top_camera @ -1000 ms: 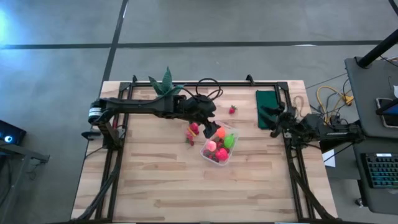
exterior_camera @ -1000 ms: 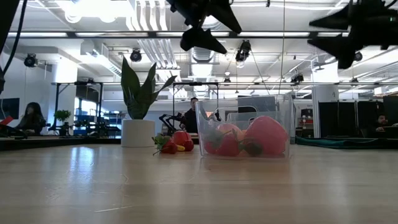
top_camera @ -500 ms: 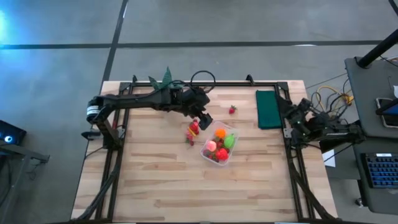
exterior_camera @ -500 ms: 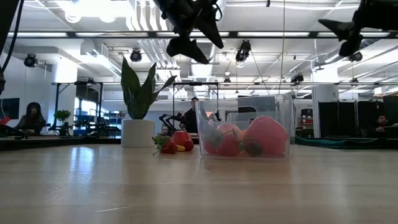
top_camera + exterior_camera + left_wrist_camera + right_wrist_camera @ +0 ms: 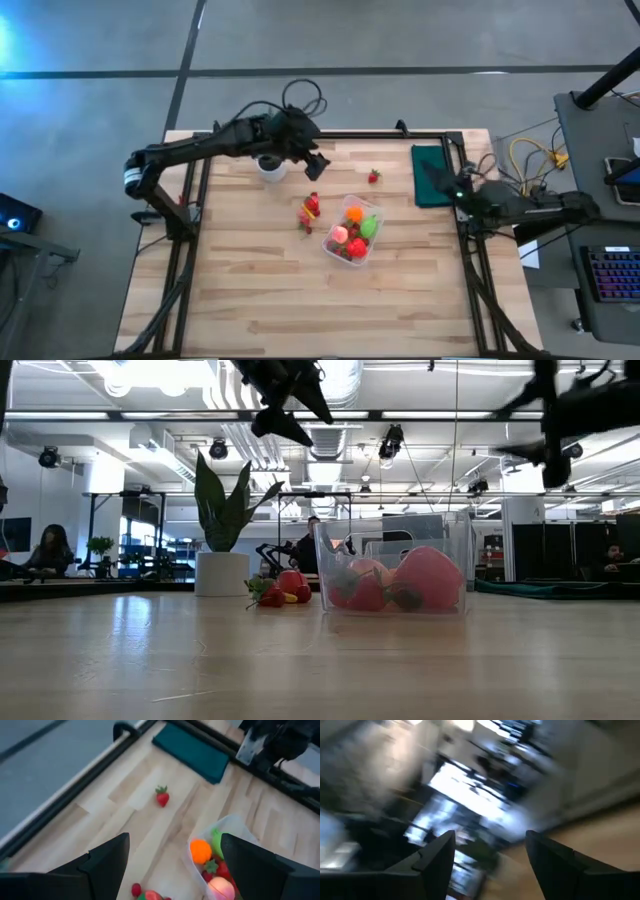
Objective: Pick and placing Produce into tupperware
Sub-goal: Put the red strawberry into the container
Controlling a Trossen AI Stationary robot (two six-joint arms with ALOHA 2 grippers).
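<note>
The pale wood table (image 5: 250, 290) stands on grey concrete floor, with an open hall of ceiling lights behind. The tub (image 5: 352, 229) sits mid-table holding produce (image 5: 355, 232); a small red cluster (image 5: 310, 210) lies just left of it, and a strawberry (image 5: 373, 176) farther back, near the green cloth (image 5: 430, 175). The left gripper (image 5: 314, 164) hovers by the plant (image 5: 222, 520), jaws wide, empty. The right gripper (image 5: 440, 180) hangs over the cloth, jaws parted, empty.

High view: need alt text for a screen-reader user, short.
A clear tub of produce sits mid-table, with a red piece lying just outside it and a strawberry farther back. The left gripper is raised, open and empty near a white pot; the right arm is moving by a green cloth.
</note>
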